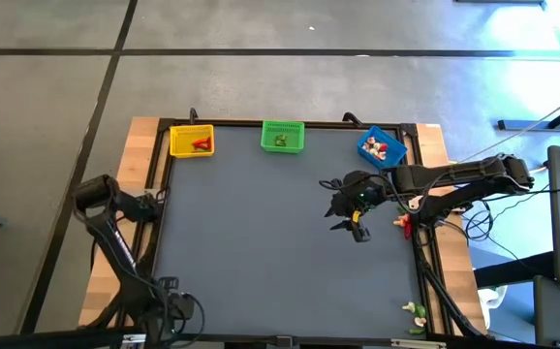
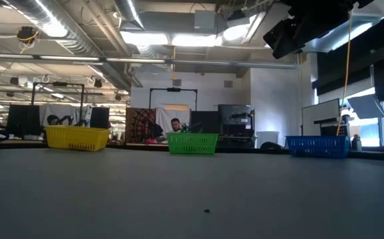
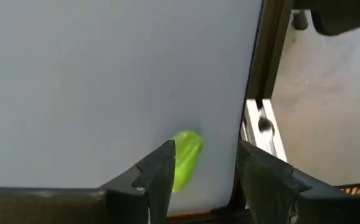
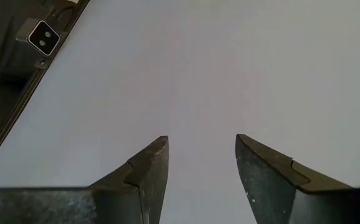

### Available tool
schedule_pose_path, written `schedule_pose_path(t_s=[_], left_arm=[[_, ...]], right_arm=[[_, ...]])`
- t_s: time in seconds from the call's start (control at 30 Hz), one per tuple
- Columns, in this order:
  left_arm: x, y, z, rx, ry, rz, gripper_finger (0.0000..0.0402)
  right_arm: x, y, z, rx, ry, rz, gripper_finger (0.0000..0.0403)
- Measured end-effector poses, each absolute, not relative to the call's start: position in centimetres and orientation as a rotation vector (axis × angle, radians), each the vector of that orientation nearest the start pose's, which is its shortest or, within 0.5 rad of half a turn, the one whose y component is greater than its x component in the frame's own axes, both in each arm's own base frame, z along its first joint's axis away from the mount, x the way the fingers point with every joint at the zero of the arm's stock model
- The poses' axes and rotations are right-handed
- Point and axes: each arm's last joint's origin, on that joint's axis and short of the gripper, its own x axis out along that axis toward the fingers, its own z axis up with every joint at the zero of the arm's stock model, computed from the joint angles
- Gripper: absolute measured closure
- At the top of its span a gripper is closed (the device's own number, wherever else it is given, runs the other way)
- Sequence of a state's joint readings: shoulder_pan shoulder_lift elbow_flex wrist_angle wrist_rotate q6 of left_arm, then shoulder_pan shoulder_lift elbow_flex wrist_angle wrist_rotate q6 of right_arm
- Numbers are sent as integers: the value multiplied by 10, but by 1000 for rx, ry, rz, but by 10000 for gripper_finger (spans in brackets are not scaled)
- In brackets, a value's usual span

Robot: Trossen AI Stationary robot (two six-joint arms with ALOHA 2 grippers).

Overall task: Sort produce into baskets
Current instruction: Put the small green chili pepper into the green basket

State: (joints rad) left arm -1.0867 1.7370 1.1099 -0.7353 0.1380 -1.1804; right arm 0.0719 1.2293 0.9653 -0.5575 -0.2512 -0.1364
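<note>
Three baskets stand along the table's far edge. The yellow basket (image 1: 192, 142) holds red pieces, the green basket (image 1: 282, 137) green pieces, and the blue basket (image 1: 382, 147) pale and red pieces. My right gripper (image 1: 346, 221) hangs open and empty above the bare mat (image 4: 198, 152), in front of the blue basket. My left gripper (image 1: 154, 204) moves, part open, at the mat's near left corner. A small green piece (image 3: 186, 158) lies on the mat just past one of its fingertips; I cannot tell whether they touch.
A red and pale piece (image 1: 401, 223) lies at the mat's right edge. Green and pale pieces (image 1: 416, 312) lie at the near right corner. The baskets also show in the low view (image 2: 192, 143), with a person (image 2: 175, 125) far behind them. The mat's middle is bare.
</note>
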Motion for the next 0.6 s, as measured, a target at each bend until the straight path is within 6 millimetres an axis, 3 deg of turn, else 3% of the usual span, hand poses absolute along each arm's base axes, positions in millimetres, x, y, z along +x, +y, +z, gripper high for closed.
schedule_pose_path(t_s=[0.23,0.6], left_arm=[[126,-286,169,-186,1615,-111,248],[122,-284,166,-120,1570,-72,255]], right_arm=[[248,25,276,-54,798,360,216],[248,25,276,-54,798,360,216]])
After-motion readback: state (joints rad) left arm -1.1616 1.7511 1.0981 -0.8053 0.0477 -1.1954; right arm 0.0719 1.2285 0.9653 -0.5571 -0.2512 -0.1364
